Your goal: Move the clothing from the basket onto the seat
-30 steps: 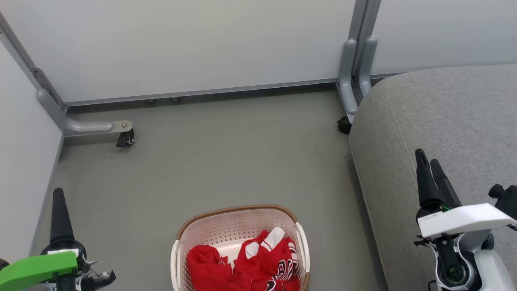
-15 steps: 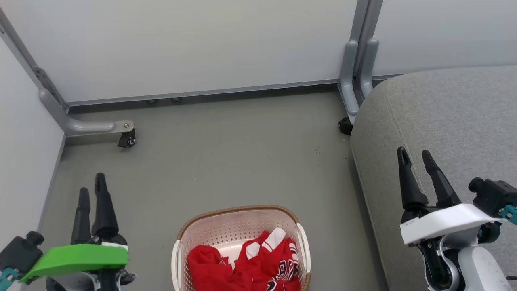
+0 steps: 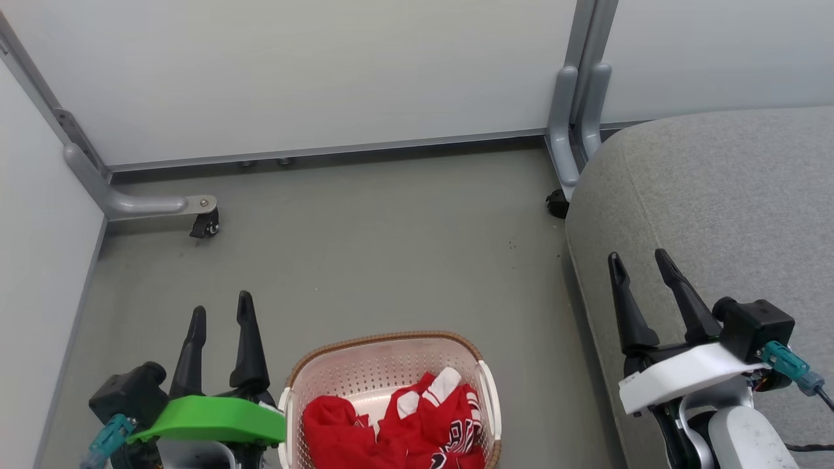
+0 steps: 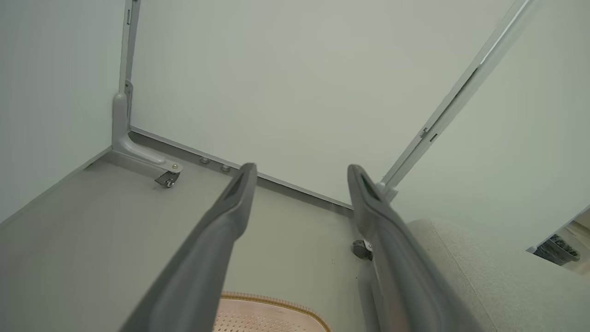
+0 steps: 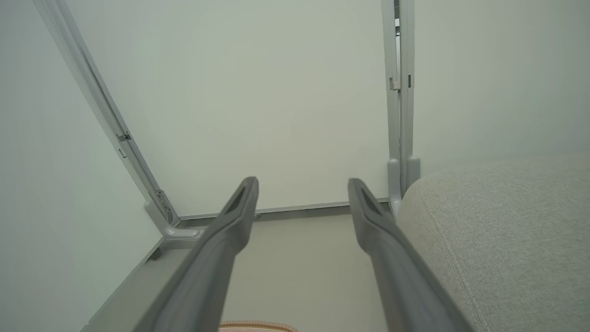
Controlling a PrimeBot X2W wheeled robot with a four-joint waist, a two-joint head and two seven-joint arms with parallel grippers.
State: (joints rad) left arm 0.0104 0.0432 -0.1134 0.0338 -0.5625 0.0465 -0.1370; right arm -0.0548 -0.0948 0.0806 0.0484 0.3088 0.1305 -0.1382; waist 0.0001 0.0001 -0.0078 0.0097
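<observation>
Moved since before: both arms have swung inward toward the basket point(image 3: 378, 337). The left gripper point(image 3: 221, 304) has come from the far left to just beside the basket's left handle. The right gripper point(image 3: 637, 255) has shifted a little closer from the right. The basket and its load have stayed put.
Left gripper: released, its two dark fingers spread apart with nothing between them, pointing away past the basket's far-left corner. A green cover point(image 3: 208, 417) sits on its wrist.
Right gripper: released too, fingers parted and holding nothing, well to the right of the basket. It overlaps the seat's edge in the head view, and a white cover point(image 3: 684, 374) sits on its wrist.
Clothing: a plain red garment point(image 3: 329, 423) is bunched in the basket's left half. The jersey point(image 3: 449, 423), with white trim and black-and-white lettering, lies in the right half. Both are inside the basket.
Basket: standing on the grey floor point(image 3: 365, 247), woven brown rim up.
Seat point(image 3: 717, 195): grey upholstered cushion to the right of the basket, apart from it, with no clothing on it.
Beyond the basket: pale partition panels point(image 3: 326, 71), with a caster point(image 3: 203, 225) to the far left.
</observation>
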